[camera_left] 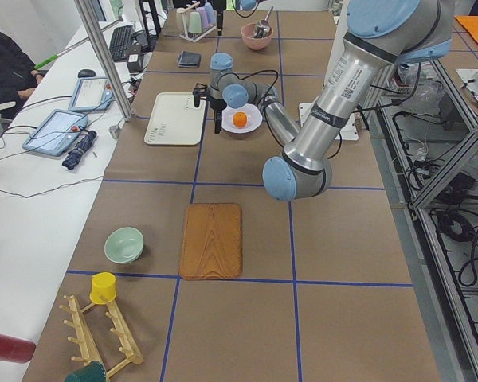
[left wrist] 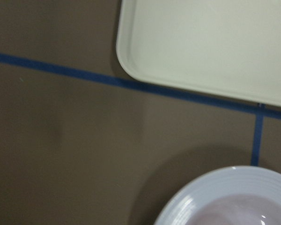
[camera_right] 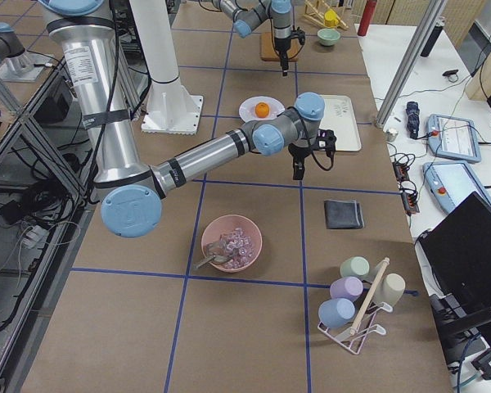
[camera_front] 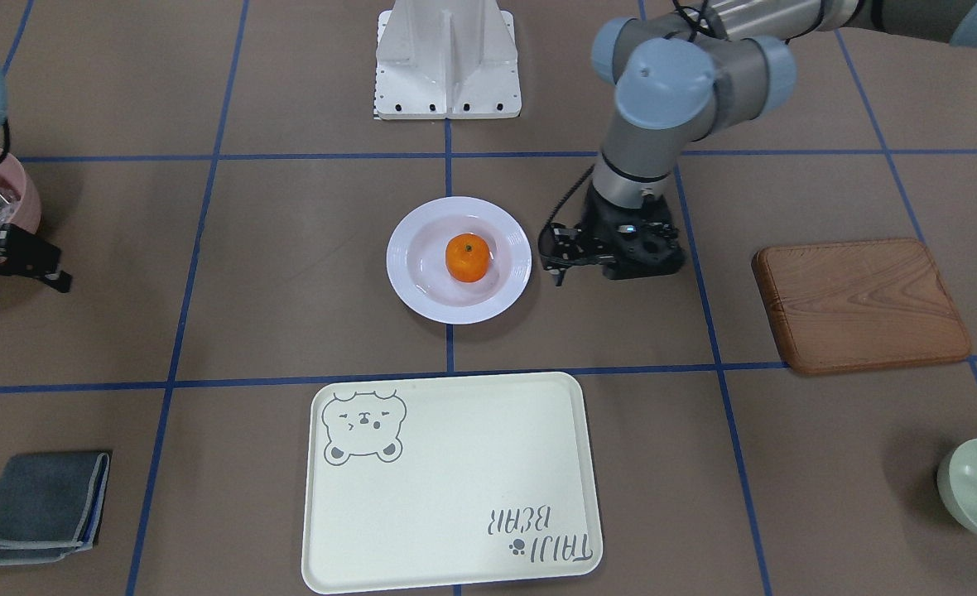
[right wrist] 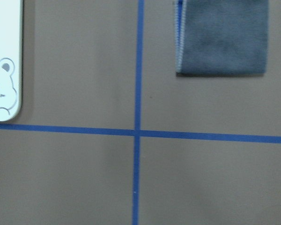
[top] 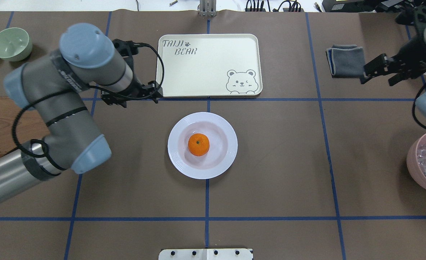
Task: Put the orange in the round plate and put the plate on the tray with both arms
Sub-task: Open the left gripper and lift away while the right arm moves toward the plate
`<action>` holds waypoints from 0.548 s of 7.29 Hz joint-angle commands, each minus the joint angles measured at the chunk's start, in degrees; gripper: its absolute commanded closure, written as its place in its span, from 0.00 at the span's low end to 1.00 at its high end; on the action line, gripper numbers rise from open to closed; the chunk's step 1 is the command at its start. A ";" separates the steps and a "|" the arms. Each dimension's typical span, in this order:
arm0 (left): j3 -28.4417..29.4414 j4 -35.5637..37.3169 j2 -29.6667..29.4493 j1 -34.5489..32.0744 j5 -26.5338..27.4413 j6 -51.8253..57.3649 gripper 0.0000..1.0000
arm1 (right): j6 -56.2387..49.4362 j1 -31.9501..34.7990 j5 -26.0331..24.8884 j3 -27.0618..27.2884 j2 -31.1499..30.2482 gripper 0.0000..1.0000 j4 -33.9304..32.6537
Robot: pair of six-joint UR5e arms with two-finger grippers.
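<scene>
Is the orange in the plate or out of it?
In. The orange sits in the sunken middle of the round plate, with white rim showing all around it.

The only words that can be read are "TAIJI BEAR", in grey on the tray (top: 213, 72), at its far left corner seen from the robot's side. A small paw print (top: 187, 43) follows "TAIJI". A printed strip on the left arm (camera_left: 346, 76) is too small to read.
</scene>
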 commanded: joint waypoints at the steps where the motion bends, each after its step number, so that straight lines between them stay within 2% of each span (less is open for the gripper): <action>1: -2.52 -0.23 7.40 -8.83 -1.43 13.43 0.02 | 28.86 -11.34 -8.29 -7.26 2.80 0.00 29.87; 2: -2.52 -0.32 9.09 -11.39 -1.79 17.91 0.02 | 41.36 -17.57 -16.27 -11.83 4.21 0.00 44.38; 3: -2.18 0.02 9.36 -12.81 -1.79 20.30 0.01 | 49.75 -23.29 -24.79 -14.23 4.31 0.00 54.62; 4: -1.65 0.03 9.80 -13.52 -1.79 20.68 0.01 | 54.70 -27.09 -29.05 -14.43 5.27 0.00 57.77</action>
